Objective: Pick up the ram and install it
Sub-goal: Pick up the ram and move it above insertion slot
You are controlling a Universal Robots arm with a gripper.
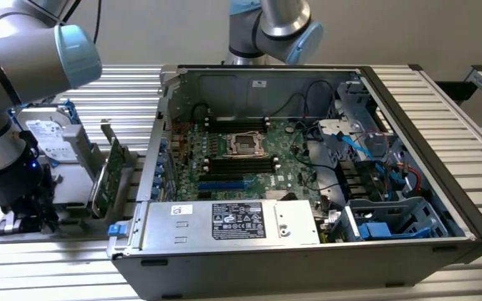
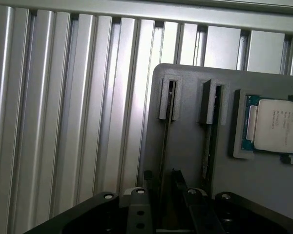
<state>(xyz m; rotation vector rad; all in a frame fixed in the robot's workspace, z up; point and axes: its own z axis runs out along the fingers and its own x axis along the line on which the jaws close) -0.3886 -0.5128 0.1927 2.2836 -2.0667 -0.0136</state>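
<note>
Two ram sticks stand edge-on in the slots of a grey holder (image 2: 185, 146): one ram (image 2: 166, 131) and a second ram (image 2: 207, 141) beside it. My gripper (image 2: 162, 176) hovers low over the first stick. Its two fingers (image 2: 147, 176) straddle that stick's near end, with a small gap on each side, so it is open and holds nothing. In the exterior view my gripper (image 1: 25, 216) is down at the holder (image 1: 2, 231), at the exterior view's left of the open computer case (image 1: 308, 251). The black memory slots (image 1: 239, 164) lie on the motherboard inside.
A processor chip (image 2: 278, 124) sits in a recess of the same holder. A green expansion card (image 1: 107, 175) stands upright in a rack between the gripper and the case. A silver hard drive (image 1: 48, 135) stands behind. Everything rests on a ribbed aluminium table (image 2: 63, 122).
</note>
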